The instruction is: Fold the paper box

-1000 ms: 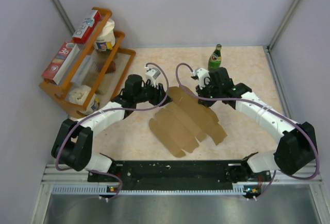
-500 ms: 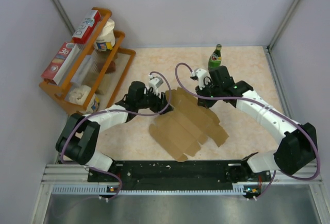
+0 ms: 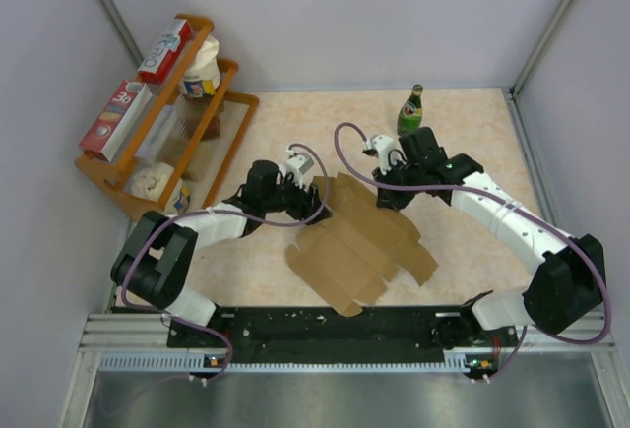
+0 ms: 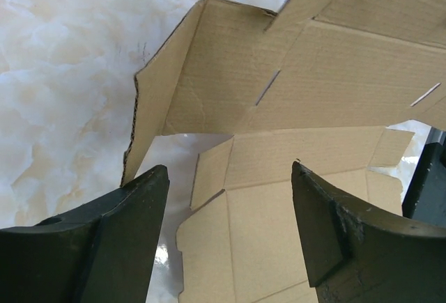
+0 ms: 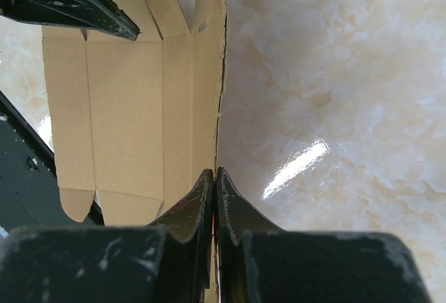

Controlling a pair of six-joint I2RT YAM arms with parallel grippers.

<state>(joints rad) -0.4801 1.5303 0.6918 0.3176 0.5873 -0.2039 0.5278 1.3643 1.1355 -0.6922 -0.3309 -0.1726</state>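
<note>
The paper box [image 3: 359, 241] is a plain brown die-cut sheet, mostly unfolded, in the middle of the table. Its far edge is raised off the surface. My right gripper [image 3: 386, 190] is shut on that raised edge; in the right wrist view the thin cardboard edge [image 5: 218, 73] runs straight into the closed fingertips [image 5: 214, 172]. My left gripper [image 3: 317, 197] is open at the box's far left corner. In the left wrist view its gripper [image 4: 230, 166] hangs over a flat panel, with a bent-up flap [image 4: 202, 66] just ahead and nothing between the fingers.
A green bottle [image 3: 410, 110] stands upright behind the right gripper. An orange rack [image 3: 232, 101] holding red-and-white cartons and containers stands at the far left. Grey walls close in the table on three sides.
My left gripper has moved down toward the box's left flap, and opened wider. The right gripper has stayed shut on the raised edge.
</note>
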